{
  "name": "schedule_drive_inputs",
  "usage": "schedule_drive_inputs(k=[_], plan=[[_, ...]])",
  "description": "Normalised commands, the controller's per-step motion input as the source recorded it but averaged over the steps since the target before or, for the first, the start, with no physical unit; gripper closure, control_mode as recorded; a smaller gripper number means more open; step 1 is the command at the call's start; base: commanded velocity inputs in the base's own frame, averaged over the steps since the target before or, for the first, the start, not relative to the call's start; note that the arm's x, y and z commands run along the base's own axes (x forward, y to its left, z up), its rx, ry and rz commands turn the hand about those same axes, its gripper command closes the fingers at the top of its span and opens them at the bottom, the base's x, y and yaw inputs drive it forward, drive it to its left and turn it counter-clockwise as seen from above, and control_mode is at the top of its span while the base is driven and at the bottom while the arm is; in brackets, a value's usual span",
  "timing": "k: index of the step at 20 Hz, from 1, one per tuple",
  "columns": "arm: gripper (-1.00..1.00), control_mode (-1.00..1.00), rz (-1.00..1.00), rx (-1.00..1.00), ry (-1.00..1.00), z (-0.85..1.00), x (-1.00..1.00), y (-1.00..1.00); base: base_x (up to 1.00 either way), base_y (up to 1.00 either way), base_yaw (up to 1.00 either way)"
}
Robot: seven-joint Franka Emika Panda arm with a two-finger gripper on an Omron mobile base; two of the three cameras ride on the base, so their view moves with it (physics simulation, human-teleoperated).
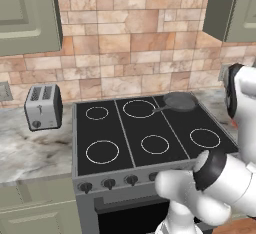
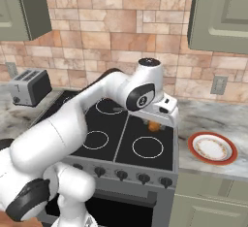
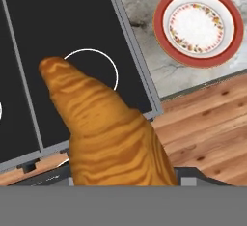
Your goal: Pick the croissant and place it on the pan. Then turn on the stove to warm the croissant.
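Above the stove [image 2: 121,138], the gripper [image 2: 156,122] is clamped around the croissant [image 2: 154,126].

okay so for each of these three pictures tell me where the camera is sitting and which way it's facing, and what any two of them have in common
Left base view: behind the arm on its left, facing forward and down over the stove, pan and toaster; white arm at lower right.
Right base view: behind the arm on its right, facing the same stove; arm crosses from lower left, gripper over the cooktop.
Hand view: on the hand, looking down past the held croissant at cooktop and floor.
Shared: right base and hand views both show the plate.
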Motion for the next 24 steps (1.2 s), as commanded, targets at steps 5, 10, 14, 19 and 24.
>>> schedule_drive_inputs(k=[5, 10, 14, 19, 24], plan=[[1.0, -1.0, 0.0, -0.02, 0.1, 0.38, -0.01, 0.5, 0.0, 0.0, 0.0], [1.0, -1.0, 0.0, 0.0, 0.1, 0.14, 0.01, 0.46, 0.0, 0.0, 0.0], [1.0, -1.0, 0.0, 0.01, 0.04, 0.0, 0.13, 0.34, 0.0, 0.0, 0.0], [1.0, -1.0, 0.0, 0.04, 0.08, 0.0, 0.43, 0.33, 0.0, 0.0, 0.0], [1.0, -1.0, 0.0, 0.07, 0.08, 0.0, 0.57, 0.21, 0.0, 0.0, 0.0]])
